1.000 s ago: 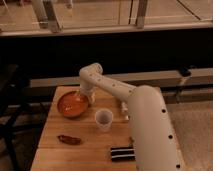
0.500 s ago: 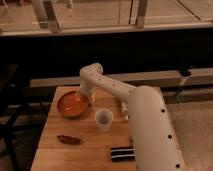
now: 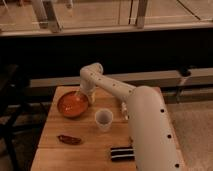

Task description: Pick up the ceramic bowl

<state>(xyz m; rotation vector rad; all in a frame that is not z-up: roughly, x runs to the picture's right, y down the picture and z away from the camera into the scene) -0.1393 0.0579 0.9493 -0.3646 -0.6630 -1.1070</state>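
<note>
Ceramic bowl (image 3: 73, 104) first, since our claw (image 3: 82, 95) sits right at its far right rim, low over the wooden surface (image 3: 50, 150). The claw is apart, but we cannot tell whether it is clamped on the rim; the white arm (image 3: 140, 115) hides where they would meet. The bowl itself rests on the left rear part of the surface, its glossy orange-red inside facing up. Just to its right and a little nearer us stands a small white cup (image 3: 103, 120), upright and apart from the bowl. Nearer the front left lies a dark reddish-brown oblong item (image 3: 69, 139). At the front, beside the arm, we see a dark striped rectangular object (image 3: 121, 153) lying flat.
</note>
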